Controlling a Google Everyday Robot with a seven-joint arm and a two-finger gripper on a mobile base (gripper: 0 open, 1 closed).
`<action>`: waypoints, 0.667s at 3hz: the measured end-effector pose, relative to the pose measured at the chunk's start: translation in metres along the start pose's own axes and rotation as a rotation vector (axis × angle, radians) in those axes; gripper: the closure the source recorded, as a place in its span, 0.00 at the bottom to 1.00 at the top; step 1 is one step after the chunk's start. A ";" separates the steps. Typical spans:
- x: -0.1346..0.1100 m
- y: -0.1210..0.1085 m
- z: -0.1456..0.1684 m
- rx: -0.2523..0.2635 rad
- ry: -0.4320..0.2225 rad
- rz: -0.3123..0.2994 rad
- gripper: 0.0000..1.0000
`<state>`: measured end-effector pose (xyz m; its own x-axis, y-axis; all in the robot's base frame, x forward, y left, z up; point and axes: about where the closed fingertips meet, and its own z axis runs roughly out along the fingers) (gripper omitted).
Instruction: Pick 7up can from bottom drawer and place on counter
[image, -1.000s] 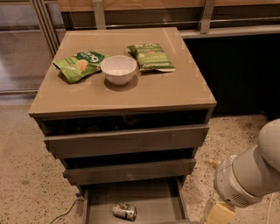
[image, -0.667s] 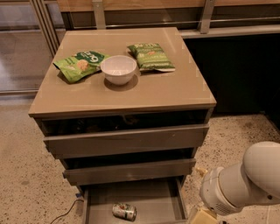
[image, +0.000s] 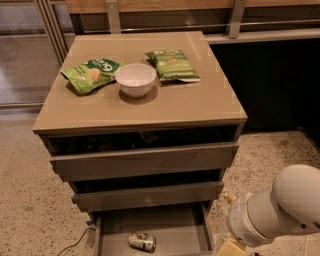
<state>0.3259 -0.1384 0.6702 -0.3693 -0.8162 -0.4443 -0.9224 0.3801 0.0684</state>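
The 7up can (image: 142, 241) lies on its side on the grey floor of the open bottom drawer (image: 175, 227), near its front. The counter (image: 175, 107) is the glossy taupe top of the cabinet above. My white arm (image: 280, 210) reaches in from the lower right, just right of the drawer. The gripper (image: 229, 248) shows two tan fingers, one at the bottom edge and one higher, beside the drawer. It is right of the can and apart from it.
On the counter stand a white bowl (image: 135, 79) and two green snack bags, one on the left (image: 91, 74) and one on the right (image: 172, 64). Two wider drawers (image: 140, 160) sit slightly open above. A cable (image: 75, 242) lies on the speckled floor at the left.
My arm has moved left toward the open bottom drawer. The can, bowl and bags have not moved.
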 end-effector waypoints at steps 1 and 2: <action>0.007 0.003 0.033 -0.021 -0.006 0.012 0.00; 0.014 0.004 0.077 -0.022 -0.037 0.019 0.00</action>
<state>0.3254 -0.1151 0.5957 -0.3828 -0.7921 -0.4755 -0.9176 0.3856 0.0964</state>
